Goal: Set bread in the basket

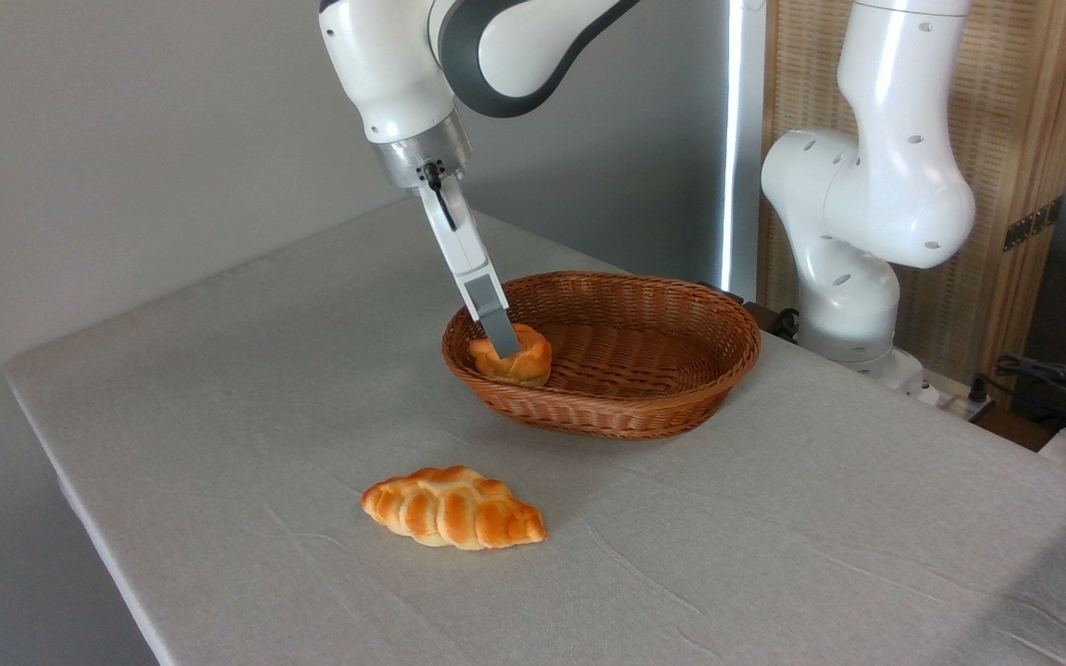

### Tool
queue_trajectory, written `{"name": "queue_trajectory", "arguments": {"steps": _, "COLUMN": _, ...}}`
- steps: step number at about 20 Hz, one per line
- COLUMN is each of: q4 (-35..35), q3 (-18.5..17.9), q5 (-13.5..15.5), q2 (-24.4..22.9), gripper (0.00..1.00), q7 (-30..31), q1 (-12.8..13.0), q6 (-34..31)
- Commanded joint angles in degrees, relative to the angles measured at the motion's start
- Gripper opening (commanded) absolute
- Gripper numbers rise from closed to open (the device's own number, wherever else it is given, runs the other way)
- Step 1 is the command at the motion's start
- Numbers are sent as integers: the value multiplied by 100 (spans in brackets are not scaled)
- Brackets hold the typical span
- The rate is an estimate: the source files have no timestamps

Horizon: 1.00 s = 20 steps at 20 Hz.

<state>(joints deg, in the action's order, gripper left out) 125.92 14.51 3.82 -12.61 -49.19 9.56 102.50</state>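
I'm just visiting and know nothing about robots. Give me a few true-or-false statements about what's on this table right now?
1. The small bun sits at the basket's left end. True.
2. The braided loaf lies inside the basket. False: it lies on the cloth, in front of the basket.
3. The hand is down at the bun. True.
4. The basket is tipped over. False: it stands upright.
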Motion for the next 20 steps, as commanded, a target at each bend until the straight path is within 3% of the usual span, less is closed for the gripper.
{"name": "queue_trajectory", "arguments": {"steps": 1, "q4": -85, "q3": -150, "q5": 84, "q2": -84, "gripper": 100, "q7": 120, "q1": 72, "q6": 15}}
{"name": "queue_trajectory", "arguments": {"steps": 6, "q4": -1348, "q3": -632, "q5": 66, "q2": 301, "gripper": 100, "q7": 989, "q1": 28, "q6": -327}}
{"name": "queue_trajectory", "arguments": {"steps": 10, "q4": -2412, "q3": -1292, "q5": 84, "q2": 653, "gripper": 100, "q7": 973, "q1": 28, "q6": -327}}
{"name": "queue_trajectory", "arguments": {"steps": 13, "q4": -2818, "q3": -1793, "q5": 75, "q2": 707, "gripper": 100, "q7": 947, "q1": 28, "q6": -336}}
{"name": "queue_trajectory", "arguments": {"steps": 15, "q4": -2872, "q3": -1882, "q5": 40, "q2": 707, "gripper": 100, "q7": 964, "q1": 28, "q6": -371}}
{"name": "queue_trajectory", "arguments": {"steps": 20, "q4": -3091, "q3": -1873, "q5": -408, "q2": 882, "gripper": 100, "q7": 990, "q1": 19, "q6": -793}}
